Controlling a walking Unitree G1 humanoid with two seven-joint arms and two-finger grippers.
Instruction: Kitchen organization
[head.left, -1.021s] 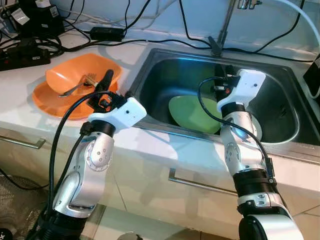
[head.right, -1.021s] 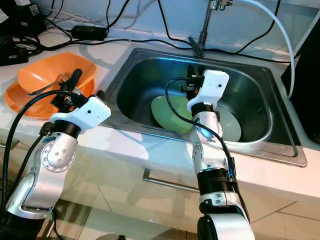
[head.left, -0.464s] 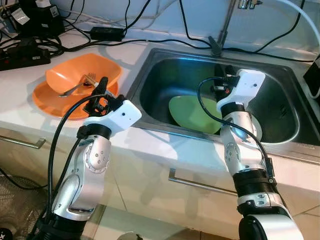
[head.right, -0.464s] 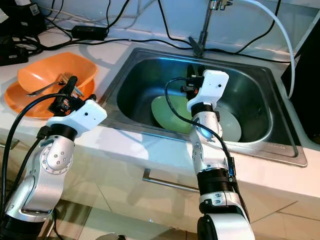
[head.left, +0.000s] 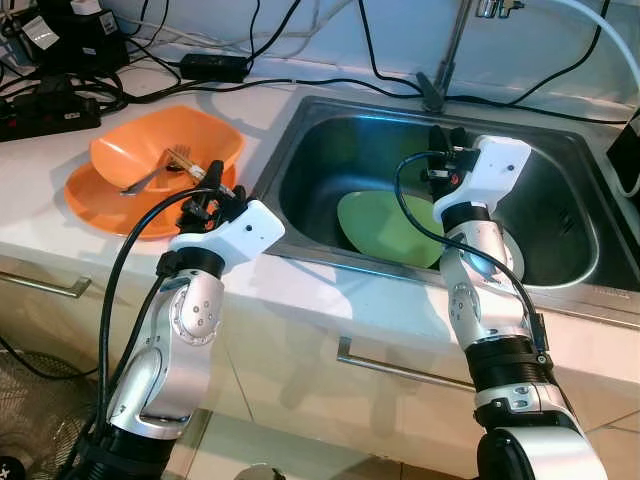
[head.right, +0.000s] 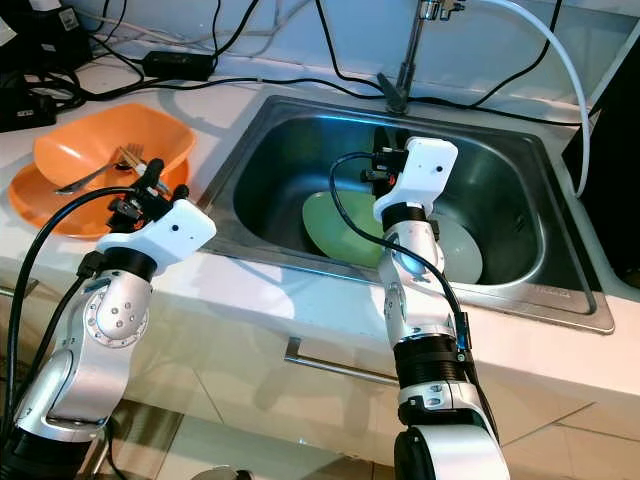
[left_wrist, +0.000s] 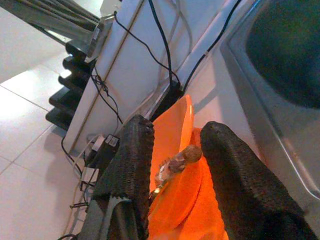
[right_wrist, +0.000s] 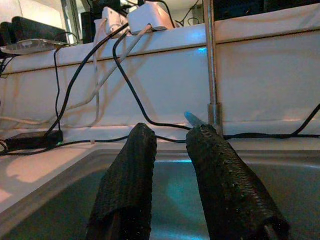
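Fingers of both grippers parted, empty: left gripper (head.left: 210, 185) by orange bowl (head.left: 165, 150), right gripper (head.left: 446, 140) above sink (head.left: 560, 265). Green plate (head.left: 385, 228) unmoved; most organizing left.

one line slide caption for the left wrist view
Left tool open, aimed at a fork resting in stacked orange dishes beside the sink.

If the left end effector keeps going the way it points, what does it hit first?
Probably the fork lying in the orange bowl; it sits between the open left end effector's fingers in the wrist view. Depth is unclear.
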